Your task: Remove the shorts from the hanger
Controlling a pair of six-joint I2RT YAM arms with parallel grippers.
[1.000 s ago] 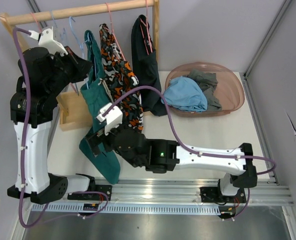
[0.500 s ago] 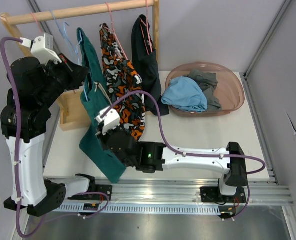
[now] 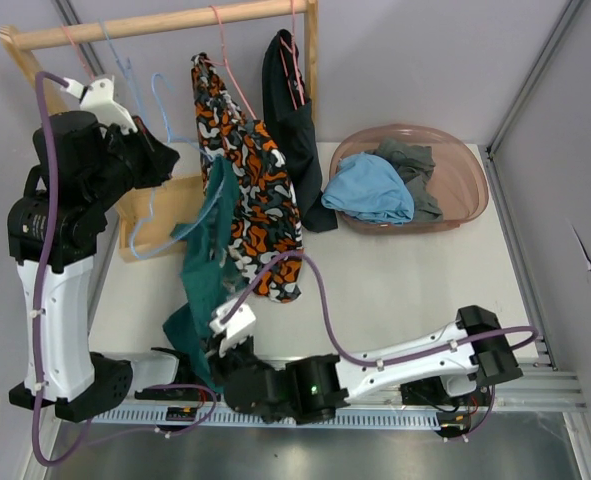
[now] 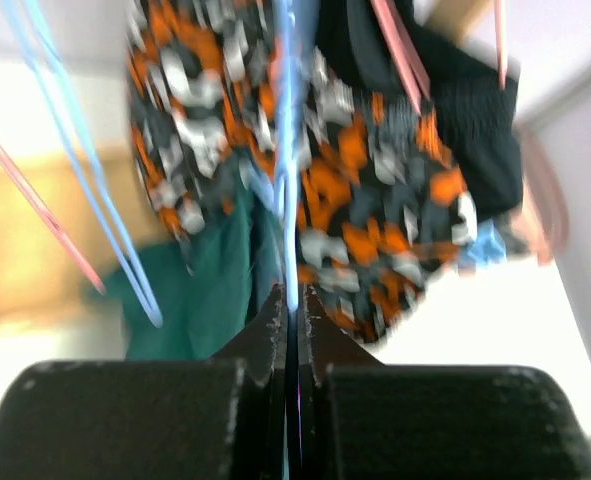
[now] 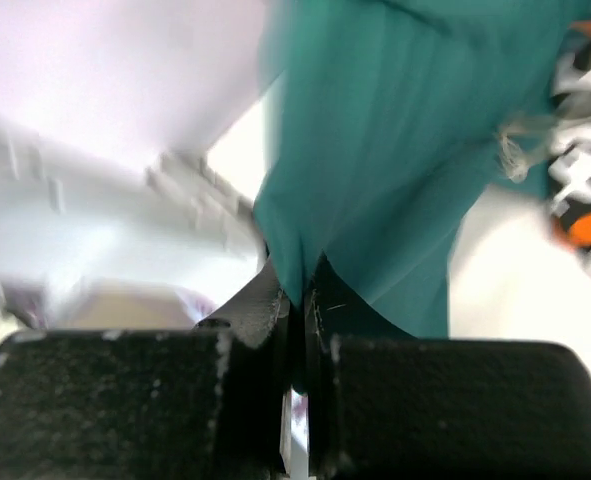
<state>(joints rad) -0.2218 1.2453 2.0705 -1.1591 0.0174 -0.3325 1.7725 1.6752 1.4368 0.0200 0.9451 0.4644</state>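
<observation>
A: Biggest first. What's in the scene?
B: White table. Wooden rack at the far left. Pink basin at the far right.

A: What's in the basin?
B: Light blue shorts and grey shorts, bunched together and touching.

A: And on the rack?
B: Black shorts on a pink hanger. Patterned shorts just to their left, overlapping them.

A: Where are the teal ones?
B: Dark teal shorts are stretched in a long diagonal. The top end is up beside the patterned shorts' left edge. The bottom end is down at the near table edge. Can't tell if the top is caught on the wire.

A: Right arm?
B: Right gripper is low at the near edge, at the bottom end of the teal cloth. In the wrist view the fingers are pressed together with a teal fold pinched between the tips. The rest of the cloth fans up and away from them.

A: Left arm?
B: Left gripper is up by the rack, left of the teal cloth. Its fingers are clamped tight on the blue hanger. The wire runs straight up out of the tips. Teal cloth is beyond and below-right of them, not touching.
</observation>
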